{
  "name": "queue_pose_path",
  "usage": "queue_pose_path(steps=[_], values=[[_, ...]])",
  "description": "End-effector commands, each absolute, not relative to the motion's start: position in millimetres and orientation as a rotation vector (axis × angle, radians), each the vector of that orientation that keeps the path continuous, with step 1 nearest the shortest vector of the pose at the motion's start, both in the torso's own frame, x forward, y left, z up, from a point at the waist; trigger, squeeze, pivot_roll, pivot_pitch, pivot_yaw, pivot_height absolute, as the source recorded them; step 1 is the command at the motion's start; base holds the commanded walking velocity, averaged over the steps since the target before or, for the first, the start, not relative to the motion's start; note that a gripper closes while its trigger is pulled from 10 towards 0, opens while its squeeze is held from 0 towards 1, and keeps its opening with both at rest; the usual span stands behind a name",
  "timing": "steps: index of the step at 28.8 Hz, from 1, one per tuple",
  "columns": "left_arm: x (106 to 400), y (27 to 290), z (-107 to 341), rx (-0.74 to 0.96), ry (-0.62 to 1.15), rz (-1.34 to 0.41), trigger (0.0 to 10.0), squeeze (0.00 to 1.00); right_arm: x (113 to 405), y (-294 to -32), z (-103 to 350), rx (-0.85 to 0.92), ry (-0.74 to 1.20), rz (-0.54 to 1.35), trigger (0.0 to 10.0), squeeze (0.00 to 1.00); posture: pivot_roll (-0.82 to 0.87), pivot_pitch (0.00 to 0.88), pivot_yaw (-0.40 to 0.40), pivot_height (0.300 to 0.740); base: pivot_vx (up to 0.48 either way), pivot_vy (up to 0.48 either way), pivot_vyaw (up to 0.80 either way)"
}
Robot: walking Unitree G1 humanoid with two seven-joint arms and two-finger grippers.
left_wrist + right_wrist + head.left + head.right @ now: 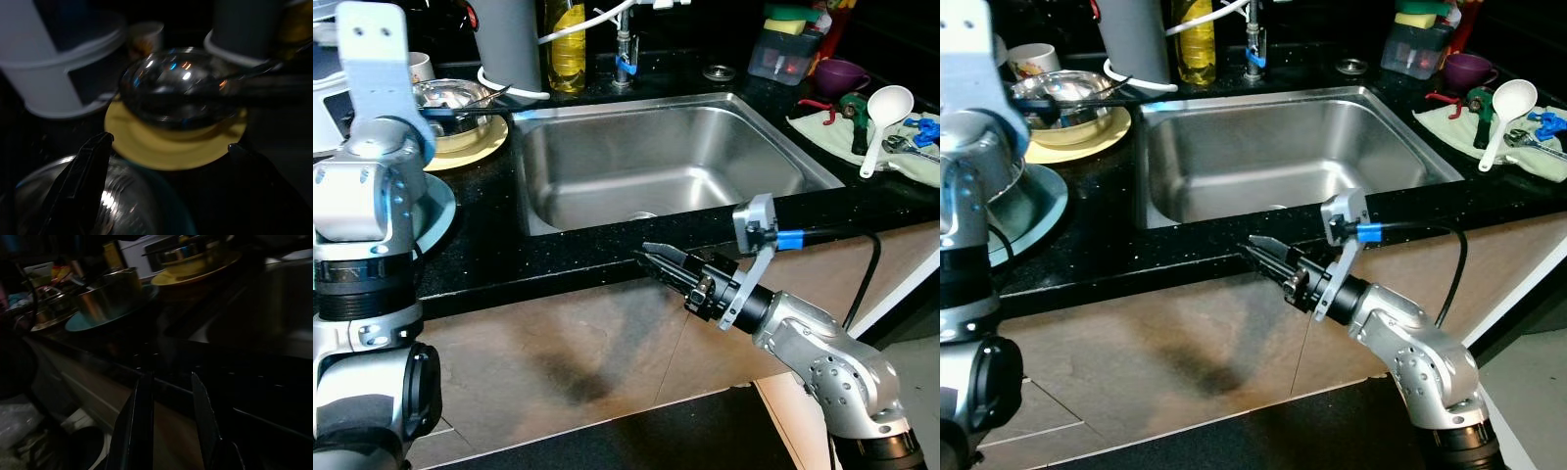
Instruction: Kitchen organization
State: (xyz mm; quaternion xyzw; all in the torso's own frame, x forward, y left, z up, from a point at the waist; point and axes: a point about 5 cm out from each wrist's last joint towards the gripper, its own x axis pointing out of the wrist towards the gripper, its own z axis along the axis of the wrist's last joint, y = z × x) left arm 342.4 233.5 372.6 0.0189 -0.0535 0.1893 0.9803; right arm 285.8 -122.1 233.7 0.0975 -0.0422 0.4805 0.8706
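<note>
Left eye view, left to right: left gripper, fingers spread, above a steel pot on a teal plate at the black countertop's left edge. Behind it, a shiny steel bowl sits on a yellow plate. Stainless sink basin, nothing visible inside. Right gripper, fingers slightly parted, at the counter's front edge. White ladle lies on a cloth, right corner.

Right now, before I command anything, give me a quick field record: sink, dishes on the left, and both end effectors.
sink: steel, nothing in the basin
steel bowl: on yellow plate, counter left of sink
white ladle: on cloth, right of sink
left end effector: open, above the dishes, facing the bowl
right end effector: open, holding nothing, in front of the counter edge
</note>
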Motion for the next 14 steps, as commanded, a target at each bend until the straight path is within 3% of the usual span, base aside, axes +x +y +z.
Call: queue_pose_path(steps=[1, 8, 10, 14], values=[[338.3, 239.9, 378.3, 0.021, -0.099, 0.427, 10.0, 0.00, 285.6, -122.3, 231.6, 0.189, -0.081, 1.022, 10.0, 0.00, -0.05, 0.141, -0.021, 0.740, 0.000, 0.000, 0.00], [328.8, 254.9, 371.1, -0.088, -0.052, 0.516, 10.0, 0.00, 284.4, -120.8, 227.8, 0.157, -0.053, 1.072, 10.0, 0.00, -0.04, 0.143, -0.025, 0.740, 0.000, 0.000, 0.00], [318.4, 275.7, 364.8, -0.137, -0.026, 0.607, 10.0, 0.00, 284.4, -121.0, 226.9, 0.143, -0.042, 1.104, 10.0, 0.00, -0.03, 0.143, -0.037, 0.740, 0.000, 0.000, 0.00], [315.0, 285.6, 361.9, -0.167, -0.009, 0.637, 10.0, 0.00, 285.1, -120.2, 225.7, 0.130, -0.032, 1.129, 10.0, 0.00, -0.03, 0.144, -0.043, 0.740, 0.000, 0.000, 0.00]])
